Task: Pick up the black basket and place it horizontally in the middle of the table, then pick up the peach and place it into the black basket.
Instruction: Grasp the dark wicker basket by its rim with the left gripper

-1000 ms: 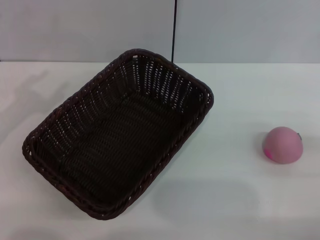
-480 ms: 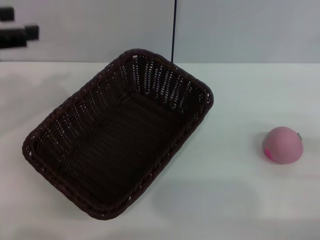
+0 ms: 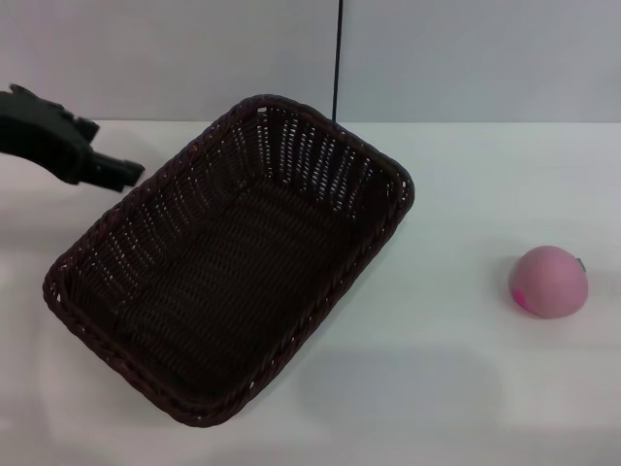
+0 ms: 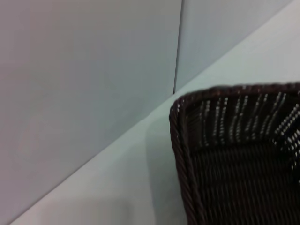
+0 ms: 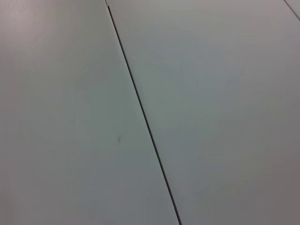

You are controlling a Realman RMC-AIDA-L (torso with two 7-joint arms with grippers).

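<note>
Reaching my left claw (image 3: 121, 173) toward the black basket (image 3: 233, 257), fingers wide open; gripping its rim comes next.

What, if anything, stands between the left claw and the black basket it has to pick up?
Nothing visible does. The left claw is above the table just off the black basket's far left rim, with only bare tabletop between them. The peach sits far to the right.

I see bare bench (image 3: 456, 388) between the black basket (image 3: 233, 257) and the peach (image 3: 549, 281), wide enough to pass. My left claw (image 3: 124, 173) hangs just beside the basket's far-left rim, its only close obstacle.
</note>
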